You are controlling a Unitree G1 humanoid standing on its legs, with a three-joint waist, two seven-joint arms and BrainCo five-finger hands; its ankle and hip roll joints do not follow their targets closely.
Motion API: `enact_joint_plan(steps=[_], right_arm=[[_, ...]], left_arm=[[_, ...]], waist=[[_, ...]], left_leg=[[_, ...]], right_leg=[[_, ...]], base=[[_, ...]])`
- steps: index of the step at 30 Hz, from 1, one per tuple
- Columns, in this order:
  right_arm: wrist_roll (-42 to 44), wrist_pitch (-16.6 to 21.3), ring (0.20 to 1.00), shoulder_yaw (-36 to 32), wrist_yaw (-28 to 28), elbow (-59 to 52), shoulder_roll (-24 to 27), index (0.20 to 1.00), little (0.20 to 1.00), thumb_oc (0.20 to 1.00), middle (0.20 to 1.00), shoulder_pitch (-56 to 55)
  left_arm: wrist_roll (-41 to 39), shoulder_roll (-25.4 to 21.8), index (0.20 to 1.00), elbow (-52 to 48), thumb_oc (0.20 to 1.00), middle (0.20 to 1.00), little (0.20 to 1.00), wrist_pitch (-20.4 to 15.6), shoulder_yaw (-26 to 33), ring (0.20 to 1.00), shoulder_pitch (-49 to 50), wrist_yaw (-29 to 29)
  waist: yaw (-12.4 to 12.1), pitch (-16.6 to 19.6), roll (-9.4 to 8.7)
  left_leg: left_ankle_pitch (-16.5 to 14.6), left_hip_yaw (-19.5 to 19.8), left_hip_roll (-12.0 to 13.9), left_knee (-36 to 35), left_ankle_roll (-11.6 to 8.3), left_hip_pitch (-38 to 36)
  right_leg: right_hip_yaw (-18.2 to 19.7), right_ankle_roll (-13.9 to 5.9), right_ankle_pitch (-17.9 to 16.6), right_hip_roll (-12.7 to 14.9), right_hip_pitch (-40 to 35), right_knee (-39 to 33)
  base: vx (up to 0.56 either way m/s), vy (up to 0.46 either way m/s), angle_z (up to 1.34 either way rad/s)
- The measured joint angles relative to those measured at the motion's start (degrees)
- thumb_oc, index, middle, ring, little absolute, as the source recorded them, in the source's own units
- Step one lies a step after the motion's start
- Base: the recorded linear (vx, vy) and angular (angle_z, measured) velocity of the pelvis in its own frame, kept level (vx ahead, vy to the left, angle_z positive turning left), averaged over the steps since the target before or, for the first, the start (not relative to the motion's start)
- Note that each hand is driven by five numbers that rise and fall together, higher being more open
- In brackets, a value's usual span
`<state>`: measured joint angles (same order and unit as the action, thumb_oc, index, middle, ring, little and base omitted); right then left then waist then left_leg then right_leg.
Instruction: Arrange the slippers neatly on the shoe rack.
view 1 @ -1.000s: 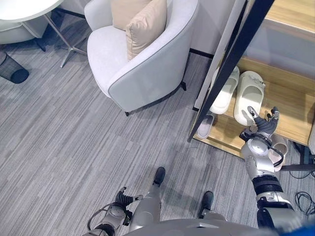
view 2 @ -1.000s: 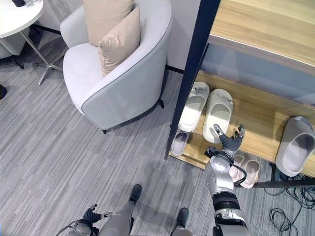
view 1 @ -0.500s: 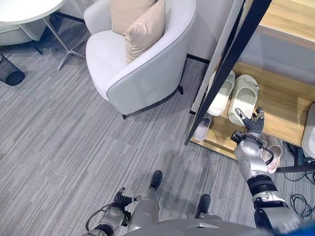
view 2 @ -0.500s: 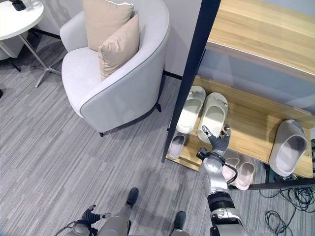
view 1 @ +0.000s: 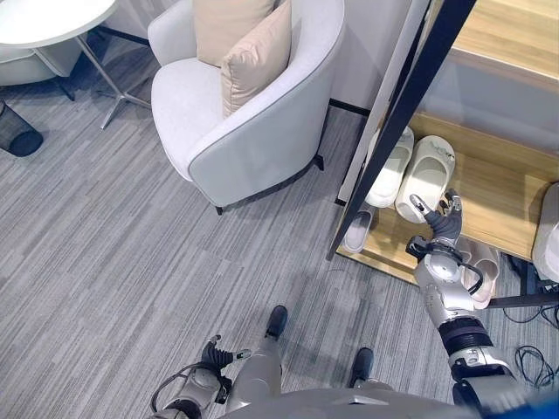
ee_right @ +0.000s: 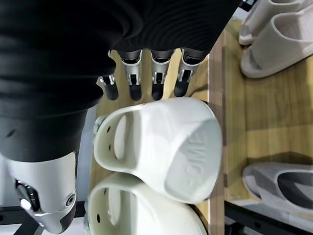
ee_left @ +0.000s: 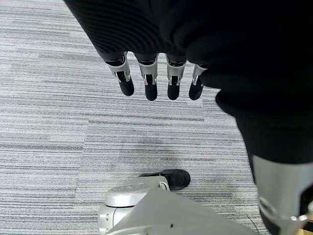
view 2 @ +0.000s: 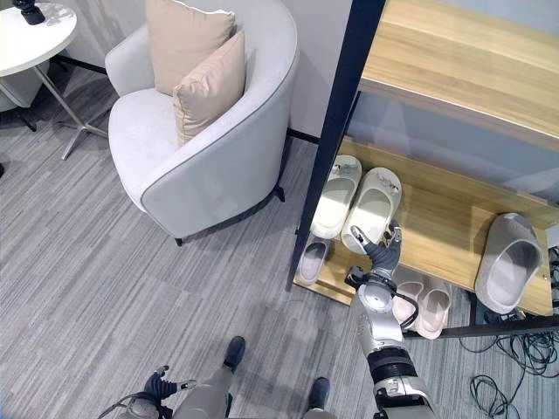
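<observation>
Lying side by side on the wooden shoe rack [view 2: 454, 223] shelf: two cream slippers [view 2: 374, 209]. Hovering just at the heel of the right-hand one, fingers straight and spread, holding nothing: right hand [view 2: 382, 252]. Hanging low over the grey floor [view 1: 131, 253], fingers relaxed: left hand [ee_left: 156, 83].

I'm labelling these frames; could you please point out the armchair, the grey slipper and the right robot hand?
armchair [view 2: 148, 118], right eye view, seat cushion
grey slipper [view 2: 505, 266], right eye view, footbed
right robot hand [view 2: 383, 254], right eye view, back
</observation>
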<state>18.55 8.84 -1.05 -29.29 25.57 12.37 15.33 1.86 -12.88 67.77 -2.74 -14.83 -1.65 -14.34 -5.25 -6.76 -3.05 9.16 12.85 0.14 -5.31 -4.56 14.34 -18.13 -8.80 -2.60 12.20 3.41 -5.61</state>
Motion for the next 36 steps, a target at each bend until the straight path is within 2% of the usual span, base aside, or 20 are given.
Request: enact_joint_plan(steps=[2,5,11,15,16,21,26,30,33,36], right_arm=[[-2.0,0.0,1.0,-3.0,-0.7,0.0,0.7,1.0,1.0,1.0,1.0,0.0],[-4.3,0.0,1.0,-7.0,-2.5,-2.3,4.6,1.0,1.0,1.0,1.0,0.0],[-15.0,-1.9,1.0,-9.6,-6.1,-1.2,16.8,1.0,1.0,1.0,1.0,0.7],[-19.9,-5.4,1.0,-9.6,-7.0,8.5,26.1,1.0,1.0,1.0,1.0,3.3],[-20.0,-5.8,1.0,-9.7,-7.1,9.5,27.0,1.0,1.0,1.0,1.0,3.6],[-19.9,-7.6,1.0,-9.6,-7.2,15.1,28.0,1.0,1.0,1.0,1.0,5.8],[-19.9,-8.7,1.0,-11.1,-7.6,16.8,28.6,1.0,1.0,1.0,1.0,4.9],[-19.9,-9.8,1.0,-12.3,-8.8,18.5,28.5,1.0,1.0,1.0,1.0,1.0],[-19.4,-10.5,1.0,-16.1,-9.5,21.8,28.4,1.0,1.0,1.0,1.0,0.5],[-18.3,-10.7,1.0,-15.3,-9.6,23.2,28.6,1.0,1.0,1.0,1.0,3.8]], left_arm=[[0.0,0.1,1.0,0.0,1.0,1.0,1.0,0.0,0.6,1.0,0.5,0.1],[1.1,0.6,1.0,0.0,1.0,1.0,1.0,-0.2,1.6,1.0,1.3,0.1],[2.2,0.6,1.0,-0.2,1.0,1.0,1.0,-1.0,1.5,1.0,1.6,0.2],[3.0,0.6,1.0,-0.2,1.0,1.0,1.0,-1.7,1.3,1.0,1.7,0.2],[3.4,0.6,1.0,-0.2,1.0,1.0,1.0,-1.8,1.3,1.0,1.7,0.2],[3.8,0.8,1.0,-0.2,1.0,1.0,1.0,-2.1,1.3,1.0,1.8,0.2],[3.8,1.4,1.0,-0.4,1.0,1.0,1.0,-2.6,0.7,1.0,2.0,0.3],[3.8,1.4,1.0,-0.7,1.0,1.0,1.0,-2.6,-0.4,1.0,2.1,0.2],[3.8,1.2,1.0,-0.7,1.0,1.0,1.0,-2.6,-0.8,1.0,2.6,0.2],[3.7,1.4,1.0,-0.7,1.0,1.0,1.0,-2.7,-1.0,1.0,3.3,0.2]], waist=[[-0.1,0.0,0.18],[-0.3,0.0,0.87],[-0.4,0.0,1.5],[-0.3,-0.5,2.27],[-0.3,-0.6,2.38],[1.3,-1.0,3.68],[1.6,-1.3,5.37],[2.1,-1.3,5.48],[3.2,-1.1,5.64],[4.1,-0.5,7.59]], left_leg=[[0.0,0.0,0.0,0.0,0.03,-0.1],[-0.1,-0.1,0.0,0.0,0.19,-0.3],[0.0,-0.2,0.0,0.0,0.42,-0.4],[-0.1,-0.4,0.1,0.0,0.36,-0.4],[-0.1,-0.7,0.2,0.0,0.34,-0.4],[-0.2,-1.2,0.7,0.0,0.37,-0.5],[-0.6,-1.5,0.7,0.0,0.27,-1.3],[-0.6,-1.5,0.8,0.0,0.27,-1.4],[-0.6,-1.5,0.9,0.0,0.27,-1.6],[-0.8,-2.4,0.9,0.0,0.48,-1.0]], right_leg=[[0.0,-0.01,0.0,0.0,0.0,0.0],[0.0,-0.1,0.1,0.0,-0.2,0.0],[0.1,-0.2,0.2,0.0,-0.3,0.0],[0.2,-0.33,0.3,0.0,0.1,0.0],[0.2,-0.29,0.5,0.0,0.1,0.0],[0.6,-0.24,0.4,-0.1,0.1,0.0],[1.5,-0.2,0.5,-0.3,-0.2,0.0],[1.5,-0.25,0.6,-0.3,-0.3,0.0],[1.5,-0.25,0.6,-0.3,-0.7,0.0],[2.2,-0.28,0.7,0.0,0.8,0.0]], base=[[0.02,-0.014,0.0],[0.03,-0.032,0.0],[0.01,-0.014,0.0],[0.02,-0.051,-0.02],[0.03,-0.043,-0.11],[0.04,-0.048,-0.06],[0.03,-0.037,-0.07],[0.04,-0.047,0.01],[0.01,-0.057,-0.01],[-0.01,-0.003,-0.12]])
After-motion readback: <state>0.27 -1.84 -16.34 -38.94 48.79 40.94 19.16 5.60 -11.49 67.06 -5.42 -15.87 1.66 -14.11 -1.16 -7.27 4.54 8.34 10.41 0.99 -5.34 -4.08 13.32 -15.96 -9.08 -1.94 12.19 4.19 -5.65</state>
